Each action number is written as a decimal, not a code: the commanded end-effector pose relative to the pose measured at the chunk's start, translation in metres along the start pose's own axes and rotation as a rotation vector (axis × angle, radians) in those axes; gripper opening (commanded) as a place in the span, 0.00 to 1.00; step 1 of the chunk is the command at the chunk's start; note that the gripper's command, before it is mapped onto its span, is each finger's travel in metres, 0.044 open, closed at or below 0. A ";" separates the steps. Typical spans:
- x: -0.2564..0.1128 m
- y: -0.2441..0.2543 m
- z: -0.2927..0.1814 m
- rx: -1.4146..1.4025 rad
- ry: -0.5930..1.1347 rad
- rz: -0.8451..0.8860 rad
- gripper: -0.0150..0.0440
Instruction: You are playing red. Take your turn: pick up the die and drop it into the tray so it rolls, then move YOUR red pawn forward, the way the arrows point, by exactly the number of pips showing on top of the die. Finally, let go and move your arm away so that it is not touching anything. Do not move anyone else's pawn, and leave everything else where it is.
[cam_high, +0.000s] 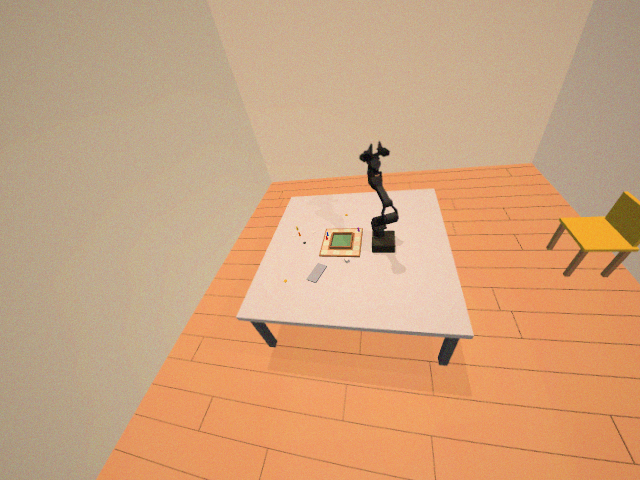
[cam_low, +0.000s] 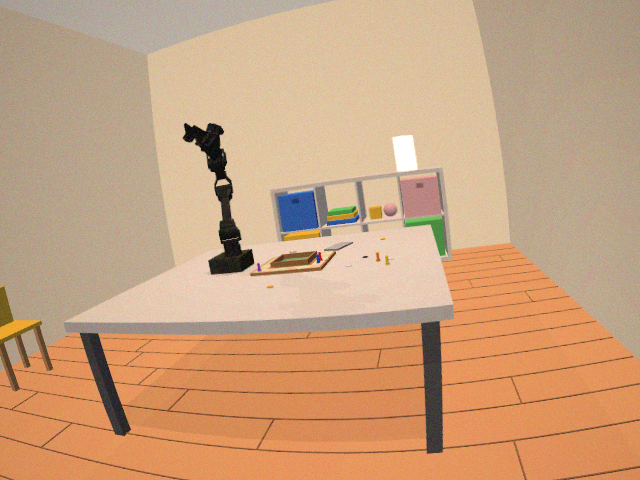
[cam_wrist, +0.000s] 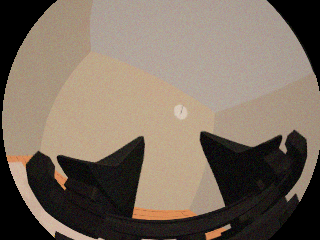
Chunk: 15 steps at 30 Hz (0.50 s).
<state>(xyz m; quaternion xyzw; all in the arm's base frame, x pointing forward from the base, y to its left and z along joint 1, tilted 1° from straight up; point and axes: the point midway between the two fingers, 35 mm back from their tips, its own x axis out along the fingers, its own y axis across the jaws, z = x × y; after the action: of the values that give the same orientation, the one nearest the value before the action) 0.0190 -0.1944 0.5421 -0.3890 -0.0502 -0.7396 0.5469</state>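
The red pawn (cam_high: 326, 238) (cam_low: 320, 255) stands on the left part of the game board (cam_high: 324, 252) (cam_low: 310, 268), close beside the blue pawn (cam_high: 327, 234) (cam_low: 317, 259). The brown tray (cam_high: 340, 248) (cam_low: 293, 262) with a green floor sits in the middle of the board. A small whitish object (cam_high: 346, 260) (cam_low: 293, 252) lies just off the board; it is too small to tell whether it is the die. No pips can be read. My gripper (cam_high: 375, 146) (cam_low: 187, 132) (cam_wrist: 172, 138) is open and empty, raised high above the table and pointing upward, away from the board.
A purple pawn (cam_high: 358, 228) (cam_low: 258, 267) stands at a board corner. Orange (cam_high: 299, 234) (cam_low: 377, 256) and yellow (cam_high: 297, 228) (cam_low: 387, 260) pawns stand off the board near a dark disc (cam_high: 304, 242) (cam_low: 364, 256). A grey slab (cam_high: 316, 272) (cam_low: 339, 246) and small yellow pieces lie on the table.
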 end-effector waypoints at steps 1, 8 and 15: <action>0.000 0.070 -0.008 0.088 0.032 0.238 0.72; -0.036 0.180 -0.004 0.181 0.076 0.633 0.72; -0.112 0.267 0.014 0.210 0.081 1.025 0.72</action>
<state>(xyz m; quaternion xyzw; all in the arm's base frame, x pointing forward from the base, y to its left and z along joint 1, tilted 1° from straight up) 0.2240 -0.2271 0.4210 -0.2926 0.0621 -0.4577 0.8373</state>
